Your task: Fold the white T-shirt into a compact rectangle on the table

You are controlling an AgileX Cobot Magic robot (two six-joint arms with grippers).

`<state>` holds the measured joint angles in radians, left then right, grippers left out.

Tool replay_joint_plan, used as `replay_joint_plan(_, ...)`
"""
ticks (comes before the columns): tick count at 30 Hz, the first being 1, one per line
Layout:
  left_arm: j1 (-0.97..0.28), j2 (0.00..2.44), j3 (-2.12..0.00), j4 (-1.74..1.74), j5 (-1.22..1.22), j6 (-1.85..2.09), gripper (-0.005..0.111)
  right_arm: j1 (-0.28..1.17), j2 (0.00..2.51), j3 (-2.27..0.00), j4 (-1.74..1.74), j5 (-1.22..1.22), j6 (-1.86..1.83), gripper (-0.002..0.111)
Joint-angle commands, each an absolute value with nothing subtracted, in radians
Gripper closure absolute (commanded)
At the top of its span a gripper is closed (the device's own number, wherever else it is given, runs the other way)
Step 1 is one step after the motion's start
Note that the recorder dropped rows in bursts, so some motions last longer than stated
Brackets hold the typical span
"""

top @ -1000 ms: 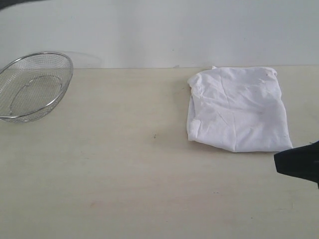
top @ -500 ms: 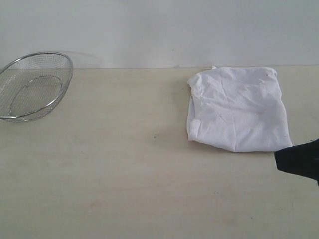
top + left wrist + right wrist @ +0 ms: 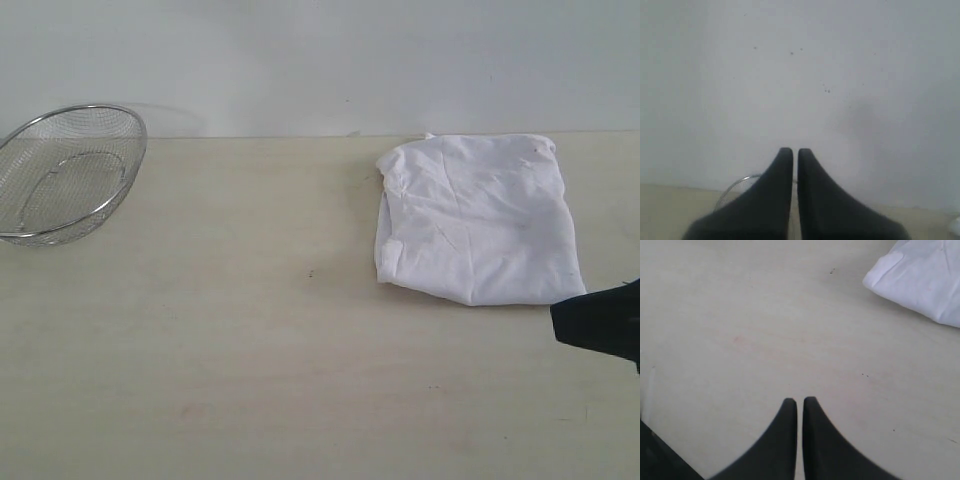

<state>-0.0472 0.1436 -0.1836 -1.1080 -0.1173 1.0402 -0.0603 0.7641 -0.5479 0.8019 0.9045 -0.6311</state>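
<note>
Folded white T-shirt (image 3: 478, 222) on table (image 3: 250, 330), left end effector (image 3: 795, 151) clenched, right end effector (image 3: 800, 401) clenched

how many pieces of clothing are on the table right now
1: the white T-shirt, folded into a rough rectangle on the table's right side in the exterior view, well apart from the wire mesh basket at far left. Anything hidden under it cannot be seen.

Plain matte white wall (image 3: 320, 60) at the back, meeting the far edge of the pale beige wood-grain tabletop (image 3: 250, 330). Soft, even light, faint shadows only.
</note>
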Motion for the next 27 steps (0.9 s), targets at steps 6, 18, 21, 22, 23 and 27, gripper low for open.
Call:
replay_joint_plan(6, -0.043, 0.14, 0.0, -0.7, -0.252, 0.635, 0.102, -0.06, 0.758, -0.546, 0.801, 0.898, -0.638, 0.108)
replay_joint_plan(18, -0.043, 0.14, 0.0, -0.017, 0.045, -0.162, 0.102, -0.06, 0.758, -0.546, 0.801, 0.898, -0.638, 0.108)
replay_joint_plan(21, -0.043, 0.14, 0.0, -0.016, 0.094, -0.271, 0.102, -0.06, 0.758, -0.546, 0.801, 0.898, -0.638, 0.108)
replay_joint_plan(22, -0.043, 0.14, 0.0, -0.016, 0.095, -0.271, 0.102, -0.06, 0.758, -0.546, 0.801, 0.898, -0.638, 0.108)
replay_joint_plan(23, -0.043, 0.14, 0.0, -0.016, 0.095, -0.271, 0.102, -0.06, 0.758, -0.546, 0.801, 0.898, -0.638, 0.108)
replay_joint_plan(27, -0.043, 0.14, 0.0, -0.016, 0.095, -0.269, 0.102, -0.06, 0.758, -0.546, 0.801, 0.898, -0.638, 0.108)
